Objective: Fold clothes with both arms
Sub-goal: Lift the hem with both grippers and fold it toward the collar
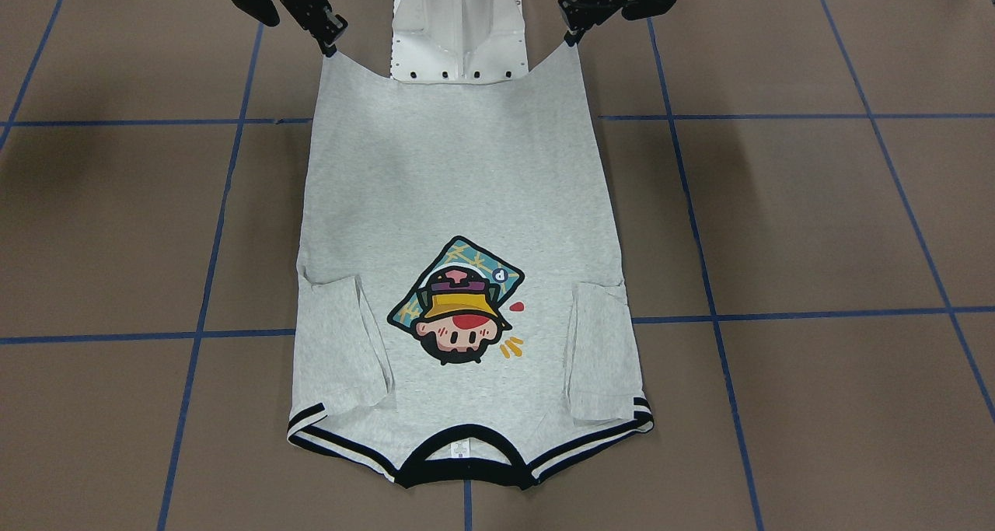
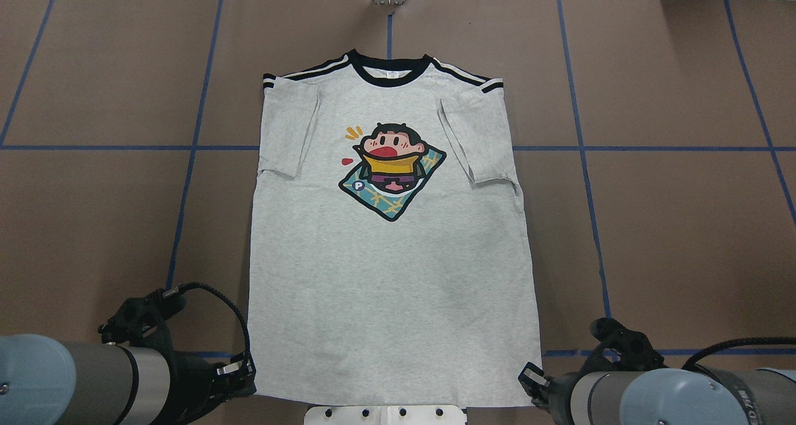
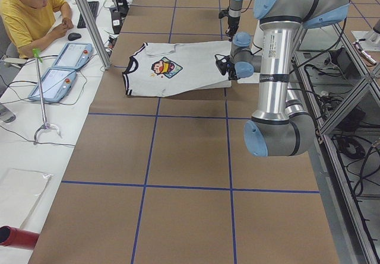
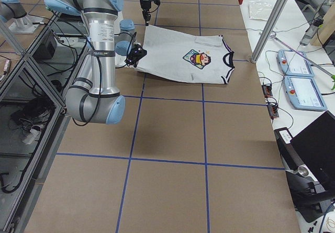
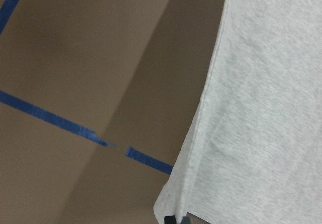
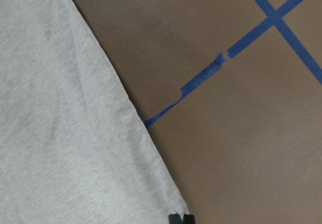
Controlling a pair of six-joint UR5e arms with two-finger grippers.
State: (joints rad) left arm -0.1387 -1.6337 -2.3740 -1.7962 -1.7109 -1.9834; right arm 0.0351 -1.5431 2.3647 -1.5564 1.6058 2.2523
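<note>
Overhead exterior view: light grey T-shirt (image 2: 392, 275) spread face up along the middle of the brown table (image 2: 653, 238), black collar (image 2: 389, 70) at the far end, hem at the robot's end. Short sleeves (image 2: 283, 126) folded inward onto the chest, one on each side of the colourful cartoon print (image 2: 392, 173). Black double stripes (image 2: 311, 70) along both shoulders. Left gripper (image 2: 245, 374) at the hem's left corner, right gripper (image 2: 528, 376) at the hem's right corner, well apart, one on each side of the white base (image 2: 385, 415). From the front-facing camera: both hem corners drawn up to points between the pinched fingers, hem edge sagging in a shallow curve from one to the other across the foot of the base. From the two ends of the table: hem end raised clear of the surface with a shadow beneath, cloth sloping down toward the collar end, flat on the table. Left wrist camera: black fingertips (image 5: 171, 219) clamped on the very corner of the grey cloth, side edge of the cloth above the brown surface and a blue tape line (image 5: 50, 118). Right wrist camera: much the same mirrored, dark fingertips (image 6: 176, 219) closed on the other corner, crossing tape off to the side. Both pincers closed, each gripping one hem corner of the T-shirt. Across the table from the robot, a person (image 3: 35, 15) in a yellow top seated at a white desk (image 3: 24, 139), near two control tablets (image 3: 71, 55).
</note>
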